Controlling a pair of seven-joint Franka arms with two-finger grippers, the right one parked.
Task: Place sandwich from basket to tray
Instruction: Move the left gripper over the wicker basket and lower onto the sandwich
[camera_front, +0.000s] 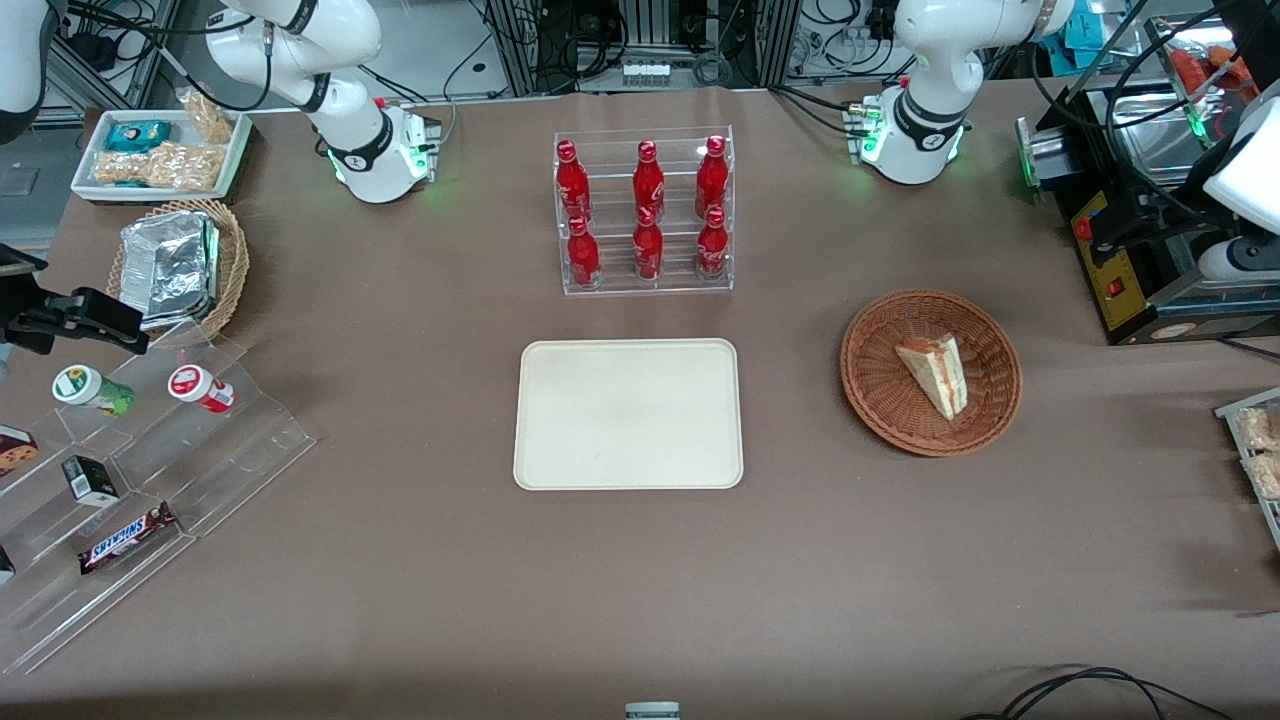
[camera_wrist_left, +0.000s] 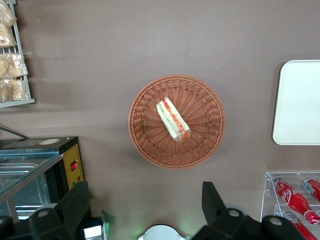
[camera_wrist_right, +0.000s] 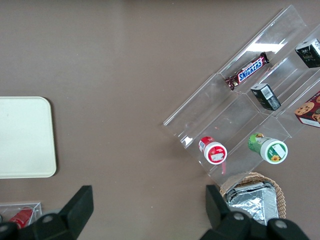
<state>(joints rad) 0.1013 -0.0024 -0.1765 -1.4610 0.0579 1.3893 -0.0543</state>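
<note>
Right, gripper (camera_wrist_left: 145, 210) hangs high over the table with fingers (camera_wrist_left: 75, 205) spread and empty, so the pick hasn't started. The sandwich (camera_front: 933, 373) stands on edge in the basket (camera_front: 870, 395); the empty tray (camera_front: 628, 413) sits beside it, toward the parked arm. Only the wrist view shows the red-green filling edge (camera_wrist_left: 172, 119), the likely pinch axis.

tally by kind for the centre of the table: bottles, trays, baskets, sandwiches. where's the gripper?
Red bottles in the clear rack: 6
Cream tray: 1
Brown basket: 1
Sandwich in the basket: 1
Total: 9
The gripper hangs open above the table beside the basket, holding nothing.
</note>
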